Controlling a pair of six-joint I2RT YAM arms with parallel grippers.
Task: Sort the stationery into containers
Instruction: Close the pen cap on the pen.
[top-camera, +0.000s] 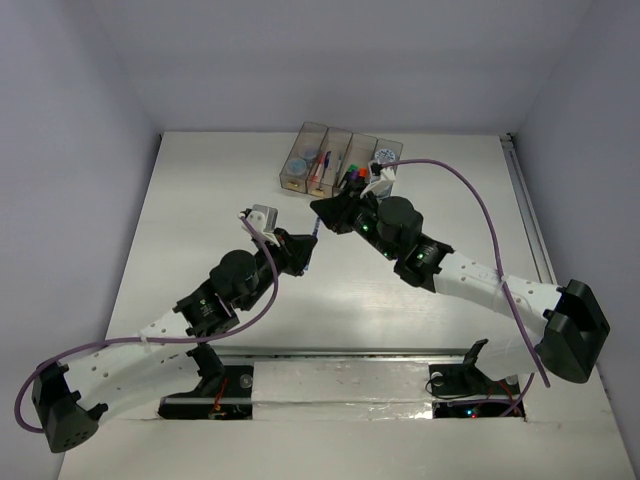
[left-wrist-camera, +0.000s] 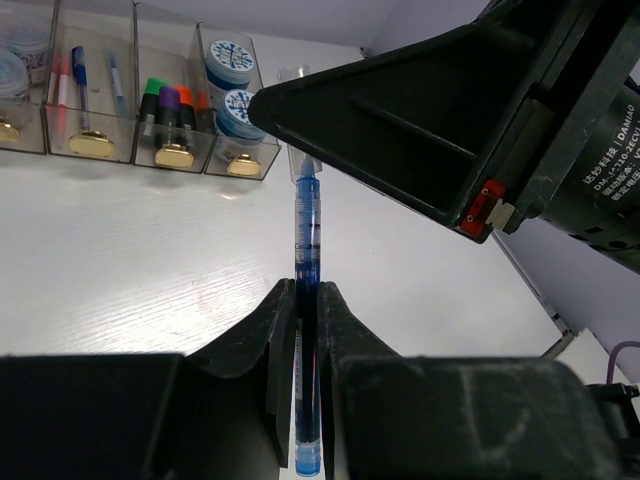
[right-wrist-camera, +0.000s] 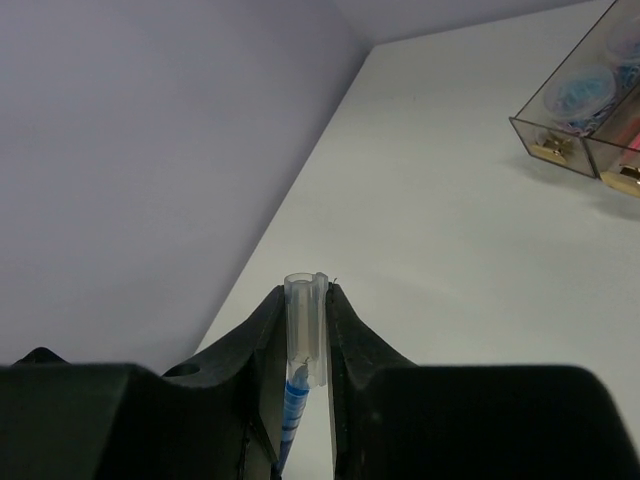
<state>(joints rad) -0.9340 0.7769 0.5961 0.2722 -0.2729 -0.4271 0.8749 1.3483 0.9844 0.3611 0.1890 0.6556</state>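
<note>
A thin blue pen with a clear cap is held in the air between both grippers, in front of the containers. My left gripper is shut on the pen's blue barrel, which runs up out of the left gripper. My right gripper is shut on the clear cap at the pen's far end. The four smoky bins hold round tubs, pens and highlighters.
The right arm's black fingers fill the upper right of the left wrist view, close over the pen. The bins also show in the right wrist view. Purple cables loop over the white table. Walls enclose the back and sides.
</note>
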